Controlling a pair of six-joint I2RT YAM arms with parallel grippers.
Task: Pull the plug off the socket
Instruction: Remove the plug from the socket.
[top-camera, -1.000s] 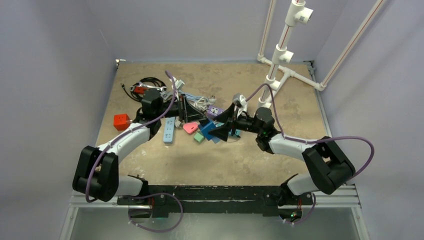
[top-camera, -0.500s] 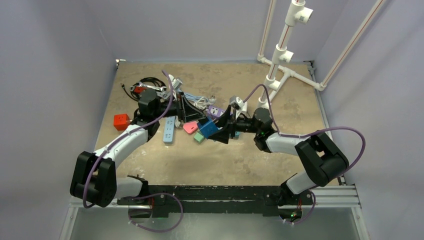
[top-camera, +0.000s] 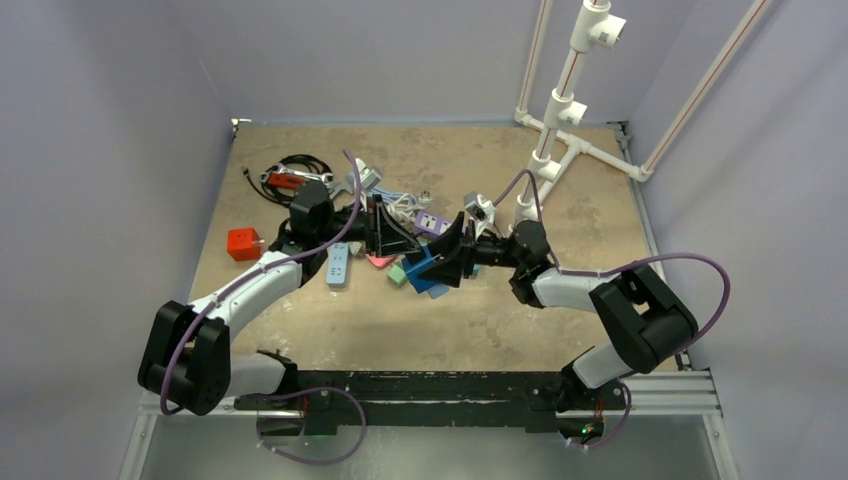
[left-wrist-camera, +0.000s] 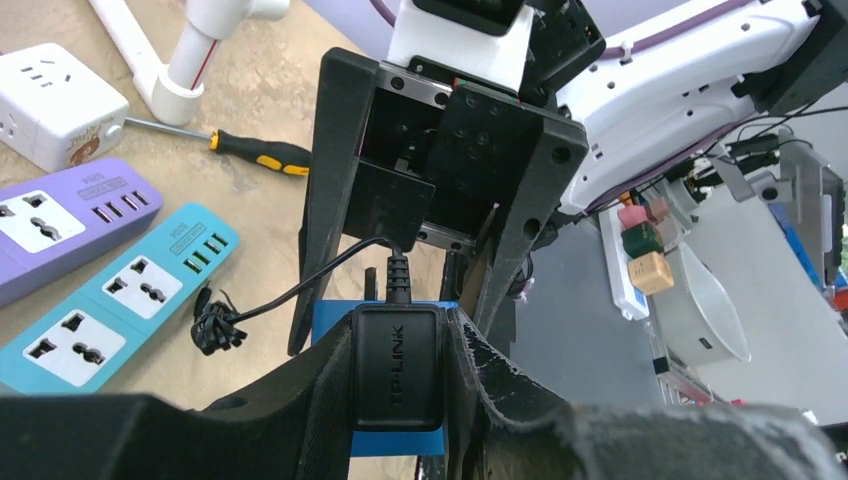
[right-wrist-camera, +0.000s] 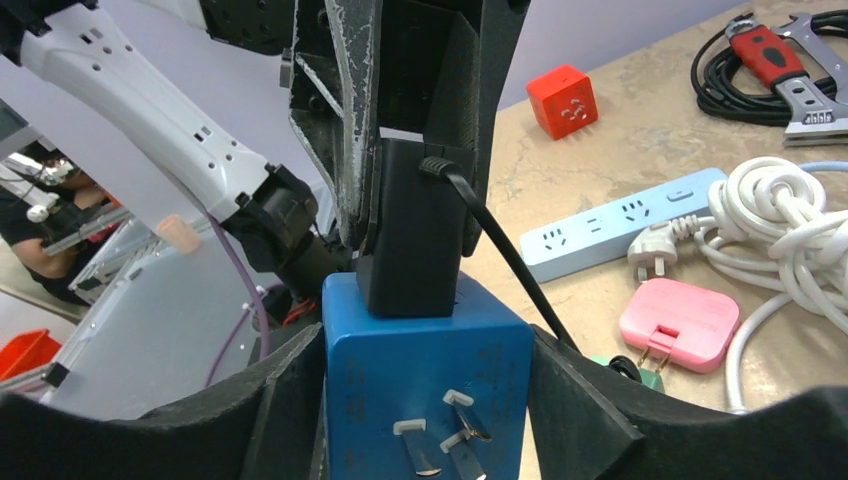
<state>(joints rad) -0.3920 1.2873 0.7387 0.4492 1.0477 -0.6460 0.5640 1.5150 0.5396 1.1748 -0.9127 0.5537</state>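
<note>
The left hand (left-wrist-camera: 398, 350) is parted narrowly and clamped on the black plug (left-wrist-camera: 396, 385), one finger on each side. "TP-LINK" is read on the plug's face, in the left wrist view only. The plug is seated in the blue socket (right-wrist-camera: 425, 370); no gap is seen between them. The fingers of the right hand (right-wrist-camera: 430, 345) are set against both sides of the socket, which is gripped from the opposite end. Three metal prongs (right-wrist-camera: 440, 435) on the socket's free face are shown by the right wrist view alone. In the top view the pair is found between the two hands, near the middle of the bench (top-camera: 600, 200).

Print on the white cube (left-wrist-camera: 55, 115) is seen but cannot be read. A purple strip (left-wrist-camera: 70, 225), a teal strip (left-wrist-camera: 110, 300) and a screwdriver (left-wrist-camera: 250, 152) are seen from the left wrist. A red cube (right-wrist-camera: 562, 100) and a pink plug (right-wrist-camera: 680, 322) are seen from the right.
</note>
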